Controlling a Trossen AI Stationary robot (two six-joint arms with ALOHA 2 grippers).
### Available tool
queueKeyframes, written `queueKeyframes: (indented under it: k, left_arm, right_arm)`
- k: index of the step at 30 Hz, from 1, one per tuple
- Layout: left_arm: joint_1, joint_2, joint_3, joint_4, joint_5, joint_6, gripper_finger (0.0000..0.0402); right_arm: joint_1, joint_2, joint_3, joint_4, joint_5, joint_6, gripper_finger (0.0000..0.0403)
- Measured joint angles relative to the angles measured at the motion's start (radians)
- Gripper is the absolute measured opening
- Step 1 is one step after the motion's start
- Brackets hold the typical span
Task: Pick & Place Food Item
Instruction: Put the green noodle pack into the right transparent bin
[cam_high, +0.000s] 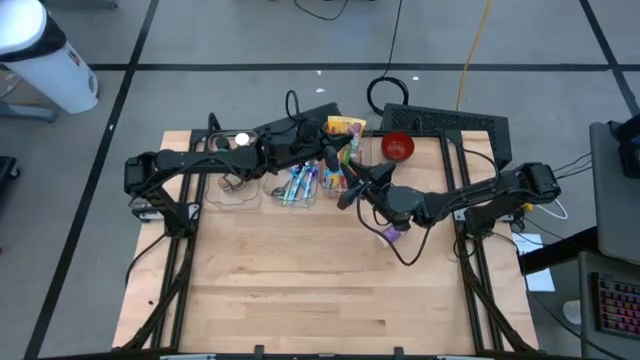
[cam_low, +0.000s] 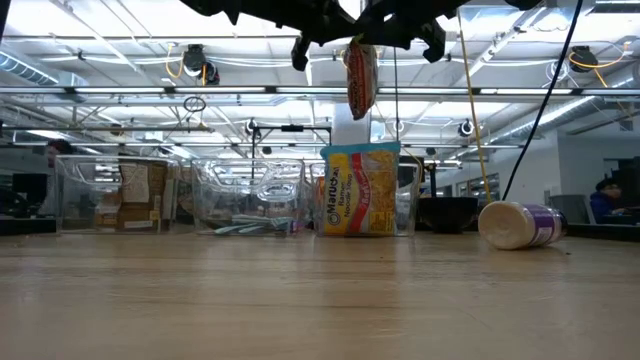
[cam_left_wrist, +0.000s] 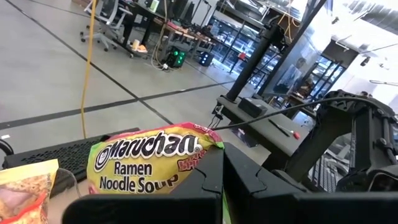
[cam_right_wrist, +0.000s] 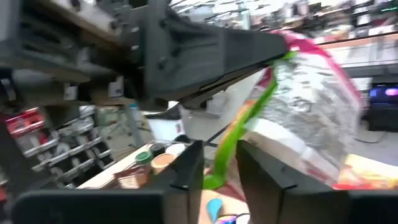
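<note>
You're mid-handover — the left gripper (cam_high: 335, 152) holds the ramen pack (cam_low: 360, 78) tight up high, the right gripper (cam_right_wrist: 219, 163) pinching its edge — so next, let the left go.

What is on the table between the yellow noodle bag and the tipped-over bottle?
A bowl; the low view shows it between the noodle bag and the bottle.

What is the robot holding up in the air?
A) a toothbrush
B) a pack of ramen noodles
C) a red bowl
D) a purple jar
B: the left gripper is shut on the ramen noodle pack, which hangs above the table in the low view, with the right gripper closing on its edge too.
</note>
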Motion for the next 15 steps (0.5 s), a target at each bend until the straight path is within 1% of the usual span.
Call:
queueKeyframes:
  k: [7,9,15]
  left_arm:
    - [-0.004,0.000,0.000,-0.002,0.000,0.000,0.0000]
    - [-0.005,0.000,0.000,-0.006,0.003,0.000,0.0000]
    - [-0.010,0.000,0.000,-0.008,0.001,-0.001,0.0002]
  right_arm:
    - [0.000,0.000,0.000,0.000,-0.070,0.047,0.0012]
    - [-0.001,0.000,0.000,-0.001,-0.086,0.052,0.0004]
    - [0.000,0.000,0.000,-0.016,-0.092,0.055,0.0001]
